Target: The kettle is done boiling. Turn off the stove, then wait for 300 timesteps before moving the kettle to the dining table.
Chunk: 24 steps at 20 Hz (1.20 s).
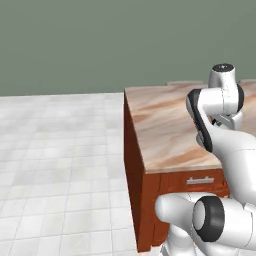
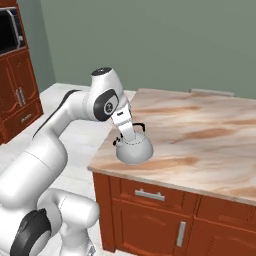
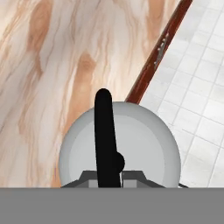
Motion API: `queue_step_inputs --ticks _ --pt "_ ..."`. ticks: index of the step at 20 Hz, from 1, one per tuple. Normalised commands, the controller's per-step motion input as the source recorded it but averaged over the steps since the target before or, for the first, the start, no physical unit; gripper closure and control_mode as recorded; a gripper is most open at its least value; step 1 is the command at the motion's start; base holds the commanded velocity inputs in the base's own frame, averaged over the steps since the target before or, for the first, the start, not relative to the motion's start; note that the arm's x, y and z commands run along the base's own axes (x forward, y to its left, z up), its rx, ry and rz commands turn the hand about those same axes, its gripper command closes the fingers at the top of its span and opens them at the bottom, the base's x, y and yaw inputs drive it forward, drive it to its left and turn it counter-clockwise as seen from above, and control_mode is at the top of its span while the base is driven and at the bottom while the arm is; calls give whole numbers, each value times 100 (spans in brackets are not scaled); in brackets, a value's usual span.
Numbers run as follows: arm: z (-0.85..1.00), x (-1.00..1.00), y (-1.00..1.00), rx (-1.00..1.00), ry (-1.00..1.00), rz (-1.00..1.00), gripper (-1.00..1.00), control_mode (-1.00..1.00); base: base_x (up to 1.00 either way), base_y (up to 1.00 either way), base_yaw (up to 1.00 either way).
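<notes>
**Q:** Grey-green wall [image 2: 150, 40] at the back, pale tiled floor [image 1: 60, 165] on the left — and what else stands there?

**R:** Far left in the right base view, red-brown cabinets [image 2: 20, 100] with a dark microwave [image 2: 9, 30] set above them. Then the white arm [image 2: 55, 145] rises from the lower left and bends over to the worktop [image 2: 210, 135], a long island with a beige-pink marbled top and a red-brown wooden base with silver handles.

**Q:** Where is the kettle [image 2: 134, 148]?

**R:** Over the near left corner of the worktop, close to the edge. It is small, squat and silver-grey, with a thin black handle on top. Whether its base rests on the marble or hangs just above it, I cannot tell.

**Q:** And the jaws?

**R:** Closed on the kettle's handle from above. The gripper [image 2: 126, 131] hangs straight down over the dome. In the hand view the black handle runs up across the grey dome, with marble to the left and the worktop's edge and floor tiles to the right.
</notes>
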Motion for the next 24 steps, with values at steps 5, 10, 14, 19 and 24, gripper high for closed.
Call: queue_step_inputs --ticks 5,10,14,19,24 --pt "0 0 0 0 0 0 100 100 -26 91 -24" --pt "0 0 0 0 0 0 100 100 -23 91 -25" --pt "0 0 0 0 0 0 100 100 -23 79 -26" --pt "0 0 0 0 0 0 100 100 -16 73 -33" --pt "0 0 0 0 0 0 100 100 -2 74 -41"
